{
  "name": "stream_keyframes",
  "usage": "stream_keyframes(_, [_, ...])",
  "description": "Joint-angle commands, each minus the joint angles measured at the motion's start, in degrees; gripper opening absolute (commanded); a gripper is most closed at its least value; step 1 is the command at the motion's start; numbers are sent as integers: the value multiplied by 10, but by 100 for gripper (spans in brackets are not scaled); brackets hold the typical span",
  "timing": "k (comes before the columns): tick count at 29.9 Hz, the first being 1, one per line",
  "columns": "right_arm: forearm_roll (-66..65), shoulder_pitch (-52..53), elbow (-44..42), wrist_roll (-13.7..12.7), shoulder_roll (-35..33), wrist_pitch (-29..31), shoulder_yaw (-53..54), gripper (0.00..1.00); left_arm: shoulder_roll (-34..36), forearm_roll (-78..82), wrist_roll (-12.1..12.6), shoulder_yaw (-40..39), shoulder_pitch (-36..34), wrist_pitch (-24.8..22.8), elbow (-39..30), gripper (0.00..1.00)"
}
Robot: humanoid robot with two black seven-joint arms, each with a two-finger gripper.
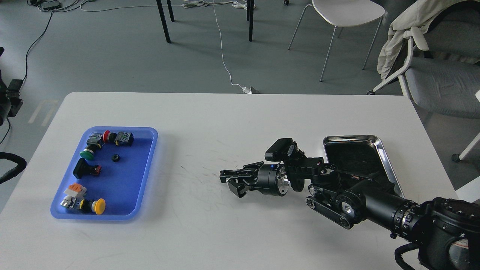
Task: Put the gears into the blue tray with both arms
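Fingers (225,174) of the right gripper (230,180): two, black, hard-edged, pointing left over bare tabletop near the middle; the gripper was closed, the fingers together with nothing between them. Left gripper: partly in view, cut off at the left edge, with a black cable loop (11,168) below it.

Items, left to right:

1. Table (210,120): one, white, matte, rounded corners, faint scuffs at the centre.
2. Blue tray (148,165): one, translucent blue plastic, rectangular, rounded corners, raised rim, lying on the table's left part.
3. Push-button switches, all inside the blue tray: green round cap (86,153); red cap (107,135); a dark block-bodied unit (124,138) beside the red one; black rectangular unit (83,168); orange-and-white unit (74,189); yellow domed cap (99,206). Six counted, though the clustered bodies made the count uncertain.
4. Gear (115,158): one, tiny, black, ring-shaped, lying flat on the tray floor in the upper middle, apart from the switches.
5. Right arm (360,202): one, black, cylindrical segments, polished silver joint ring behind the gripper, entering from the lower right.
6. Steel tray (352,138): one, shiny metal rim, dark inside, on the table's right part, partly covered by the arm; contents could not be told.
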Motion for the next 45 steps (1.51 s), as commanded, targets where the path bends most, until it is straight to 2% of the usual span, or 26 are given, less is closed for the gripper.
stream_keyframes(1, [0, 1, 1, 0, 0, 1, 0, 13, 5, 0, 0, 0, 0, 1, -8, 98])
stream_keyframes(3, [0, 1, 1, 0, 0, 1, 0, 17, 5, 0, 0, 0, 0, 1, -9, 98])
stream_keyframes(8, [2, 1, 3, 0, 0, 0, 1, 41, 9, 0, 0, 0, 0, 2, -9, 98])
stream_keyframes(13, [4, 1, 1, 0, 0, -2, 3, 56, 10, 0, 0, 1, 0, 2, -9, 98])
stream_keyframes(16, [8, 1, 1, 0, 0, -4, 9, 58, 10, 0, 0, 1, 0, 2, -9, 98])
stream_keyframes(19, [46, 2, 0, 0, 0, -5, 38, 69, 10, 1, 0, 4, 0, 2, -9, 98])
stream_keyframes(26, [146, 11, -1, 0, 0, -3, 124, 77, 17, 5, 0, 9, 0, 1, -9, 98])
stream_keyframes(30, [226, 17, 1, 0, 0, -1, 160, 86, 22, 11, 0, 18, 0, -4, -9, 98])
stream_keyframes(33, [292, 28, 1, 0, 0, 0, 180, 86, 33, 23, 0, 25, 0, -28, -14, 98])
stream_keyframes(37, [395, 37, 0, 0, -22, 0, 199, 90, 67, 72, 0, 24, 0, -79, -53, 98])
stream_keyframes(41, [494, 44, -15, 0, -62, 0, 200, 90, 80, 95, 0, 25, -5, -74, -84, 98])
stream_keyframes(45, [569, 47, -47, 0, -88, -1, 199, 90, 125, 118, 0, 24, -9, -59, -181, 98])
